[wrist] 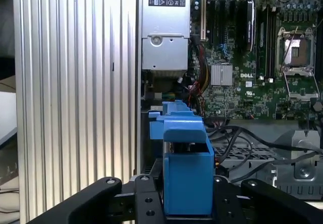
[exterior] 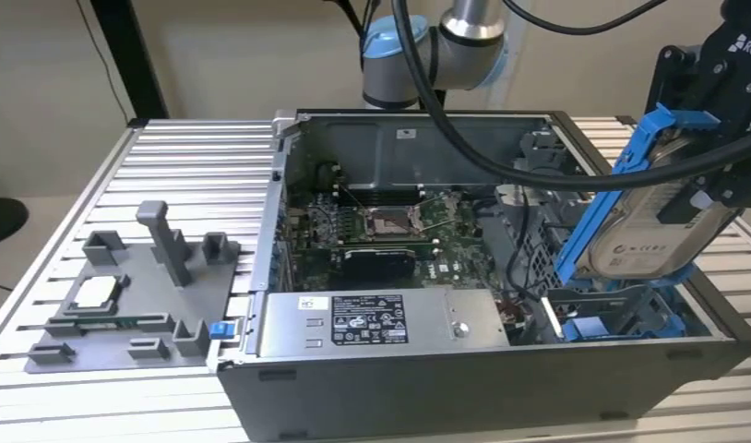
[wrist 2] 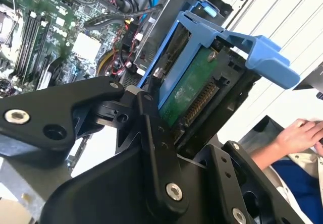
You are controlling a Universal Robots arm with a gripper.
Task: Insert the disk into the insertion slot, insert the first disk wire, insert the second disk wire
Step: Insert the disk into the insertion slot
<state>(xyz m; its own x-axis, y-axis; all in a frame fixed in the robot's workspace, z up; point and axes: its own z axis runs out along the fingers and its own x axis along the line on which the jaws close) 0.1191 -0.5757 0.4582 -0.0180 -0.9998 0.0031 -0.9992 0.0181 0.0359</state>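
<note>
The disk [exterior: 647, 235], a silver drive with a white label in a bright blue frame [exterior: 593, 217], hangs tilted over the open computer case at the exterior view's right. My gripper [exterior: 698, 180] is shut on its upper end. The second wrist view shows the disk's green circuit board [wrist 2: 189, 90] and connector between my black fingers [wrist 2: 151, 113]. In the first wrist view the blue frame [wrist: 187, 153] sits in my gripper [wrist: 187, 206]. Below the disk lies the insertion slot [exterior: 597, 325], a bay with blue plastic parts. Loose black wires [wrist: 237, 143] lie beside it.
Inside the case are the motherboard [exterior: 375, 231] and a silver labelled power-supply box [exterior: 375, 323] at the front. A grey fixture [exterior: 142, 295] stands on the slatted table [exterior: 179, 166] at the exterior view's left. A person's hand [wrist 2: 298, 135] shows beyond the table edge.
</note>
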